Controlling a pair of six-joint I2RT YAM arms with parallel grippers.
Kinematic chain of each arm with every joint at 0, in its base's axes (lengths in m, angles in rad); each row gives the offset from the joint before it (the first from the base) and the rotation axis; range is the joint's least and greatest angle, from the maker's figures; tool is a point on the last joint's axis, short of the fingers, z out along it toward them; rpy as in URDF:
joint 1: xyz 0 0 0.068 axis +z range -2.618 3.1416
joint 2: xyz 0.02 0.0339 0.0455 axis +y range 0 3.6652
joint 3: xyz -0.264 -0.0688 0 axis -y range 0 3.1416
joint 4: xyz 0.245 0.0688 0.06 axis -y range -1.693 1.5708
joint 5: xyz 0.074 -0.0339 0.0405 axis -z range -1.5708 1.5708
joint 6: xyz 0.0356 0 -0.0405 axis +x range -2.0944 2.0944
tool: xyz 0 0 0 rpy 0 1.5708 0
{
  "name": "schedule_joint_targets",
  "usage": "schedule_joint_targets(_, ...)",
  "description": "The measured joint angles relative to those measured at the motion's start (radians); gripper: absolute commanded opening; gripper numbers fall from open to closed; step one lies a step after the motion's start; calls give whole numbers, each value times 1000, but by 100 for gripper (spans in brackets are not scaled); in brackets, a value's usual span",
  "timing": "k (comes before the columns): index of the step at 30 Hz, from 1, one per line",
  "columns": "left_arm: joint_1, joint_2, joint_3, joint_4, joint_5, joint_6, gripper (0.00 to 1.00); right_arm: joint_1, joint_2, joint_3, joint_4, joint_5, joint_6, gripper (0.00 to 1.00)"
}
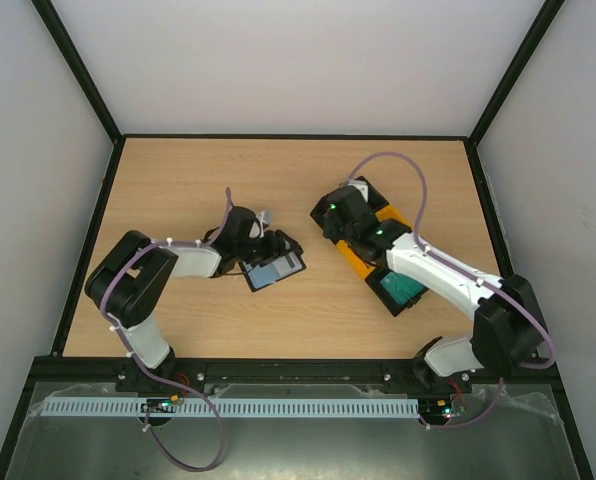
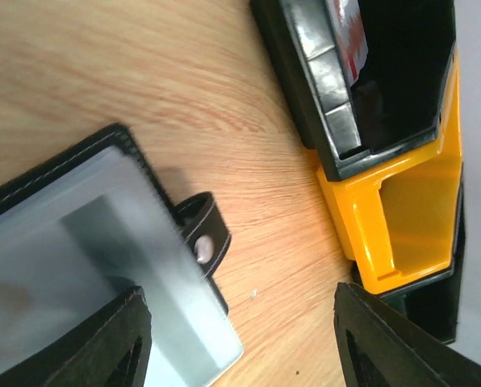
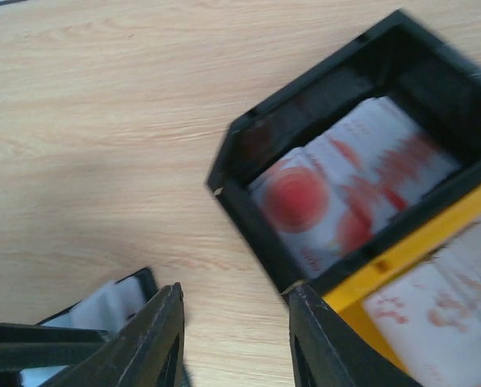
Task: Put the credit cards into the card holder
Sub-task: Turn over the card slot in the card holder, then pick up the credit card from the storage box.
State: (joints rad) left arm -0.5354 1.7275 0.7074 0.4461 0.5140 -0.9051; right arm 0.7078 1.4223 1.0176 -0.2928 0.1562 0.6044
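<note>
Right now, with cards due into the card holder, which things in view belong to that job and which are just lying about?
Belong to the job: card holder; red-and-white cards; pale cards; teal cards.
Just there: joined black and yellow bins; table.

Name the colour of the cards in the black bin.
White with red print: cards, best in right wrist view.
</note>
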Motion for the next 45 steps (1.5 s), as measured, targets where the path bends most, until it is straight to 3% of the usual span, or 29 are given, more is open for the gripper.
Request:
schedule_joint_targets(8,-43,-23,58,-134,-100,115,77,-158,-105,-3,-130,-66,-64,49)
schedule_joint_targets(13,-45,-185,31,-215,-173,179,99,-255,-200,-5,-195,-120,-124,55)
schedule_joint_targets(20,-49,-329,33,-241,-247,247,100,-379,-174,28,-344,-224,-228,52)
schedule_joint_targets(28,-73,-171,119,-241,-176,242,77,-414,-34,56,-425,-264,-297,37)
schedule_joint_targets(41,-266,111,277,-162,-92,101,47,-440,248,176,-424,-312,-394,35)
schedule_joint_targets(45,-307,177,308,-134,-108,57,43,-454,291,192,-424,-331,-426,36)
